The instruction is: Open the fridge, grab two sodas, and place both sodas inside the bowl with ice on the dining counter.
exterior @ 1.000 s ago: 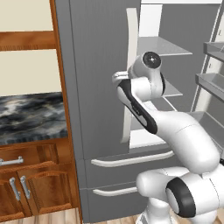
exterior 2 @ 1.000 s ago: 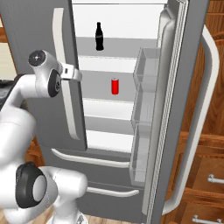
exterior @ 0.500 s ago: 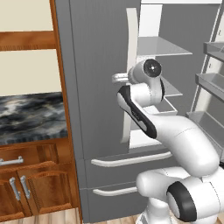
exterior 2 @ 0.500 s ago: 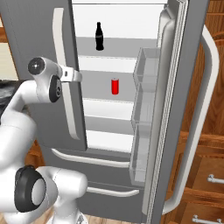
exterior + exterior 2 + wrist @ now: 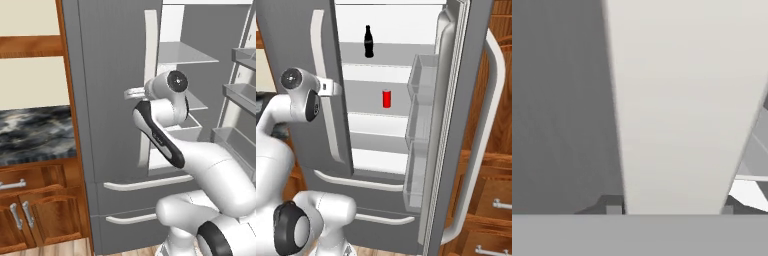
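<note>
Brown wooden cabinets (image 5: 30,215) with curved metal pulls flank a tall, smooth grey fridge (image 5: 110,75); a marbled black-grey counter (image 5: 35,132) sits to its left. One fridge door stands open, showing flat white shelves and clear plastic door bins (image 5: 418,145). A small black soda (image 5: 369,41) with a narrow neck stands upright on the upper shelf; a short red can (image 5: 387,98) stands on the shelf below. Two lower drawers carry long white curved handles.

On the slightly open left door, the fingers (image 5: 672,210) straddle the long, white, flat-faced handle (image 5: 682,100), one dark tip on each side of it, pressed close and gripping it. In the left base view the glossy white arm reaches up from the lower right, its hand (image 5: 137,93) level against that handle about midway along its length.
</note>
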Motion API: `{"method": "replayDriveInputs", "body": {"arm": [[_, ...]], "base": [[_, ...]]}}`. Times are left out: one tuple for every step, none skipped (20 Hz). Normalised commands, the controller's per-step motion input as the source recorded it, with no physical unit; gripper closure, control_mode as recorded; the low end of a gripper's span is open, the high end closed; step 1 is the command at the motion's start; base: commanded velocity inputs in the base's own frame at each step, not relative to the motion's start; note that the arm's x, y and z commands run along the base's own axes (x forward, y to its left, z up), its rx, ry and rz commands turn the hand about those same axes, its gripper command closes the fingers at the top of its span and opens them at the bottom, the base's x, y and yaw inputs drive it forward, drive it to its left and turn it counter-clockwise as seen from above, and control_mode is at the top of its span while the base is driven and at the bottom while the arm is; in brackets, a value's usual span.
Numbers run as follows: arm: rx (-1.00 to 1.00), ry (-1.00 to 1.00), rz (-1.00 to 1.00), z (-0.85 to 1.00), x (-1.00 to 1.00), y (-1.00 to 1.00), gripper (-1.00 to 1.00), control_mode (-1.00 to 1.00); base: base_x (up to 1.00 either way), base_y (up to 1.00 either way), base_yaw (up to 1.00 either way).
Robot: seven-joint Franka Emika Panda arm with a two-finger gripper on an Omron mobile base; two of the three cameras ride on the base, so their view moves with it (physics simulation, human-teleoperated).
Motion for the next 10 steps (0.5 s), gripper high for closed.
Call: {"method": "replayDriveInputs", "body": {"arm": [[0.0, 0.0, 0.1, -0.14, -0.56, 0.96, 1.0, -1.0], [0.0, 0.0, 0.1, -0.15, -0.56, 0.99, 1.0, -1.0], [0.0, 0.0, 0.09, -0.16, -0.61, 1.0, 1.0, -1.0], [0.0, 0.0, 0.09, -0.14, -0.6, 1.0, 1.0, -1.0], [0.0, 0.0, 0.09, -0.14, -0.62, 1.0, 1.0, -1.0], [0.0, 0.0, 0.09, -0.15, -0.65, 1.0, 1.0, -1.0], [0.0, 0.0, 0.09, -0.15, -0.7, 1.0, 1.0, -1.0], [0.0, 0.0, 0.09, -0.14, -0.74, 1.0, 1.0, -1.0], [0.0, 0.0, 0.08, -0.14, -0.76, 1.0, 1.0, -1.0], [0.0, 0.0, 0.08, -0.14, -0.76, 1.0, 1.0, -1.0]], "base": [[0.0, 0.0, 0.0], [0.0, 0.0, 0.0], [0.0, 0.0, 0.0], [0.0, 0.0, 0.0], [0.0, 0.0, 0.0], [0.0, 0.0, 0.0], [0.0, 0.0, 0.0], [0.0, 0.0, 0.0], [0.0, 0.0, 0.0], [0.0, 0.0, 0.0]]}}
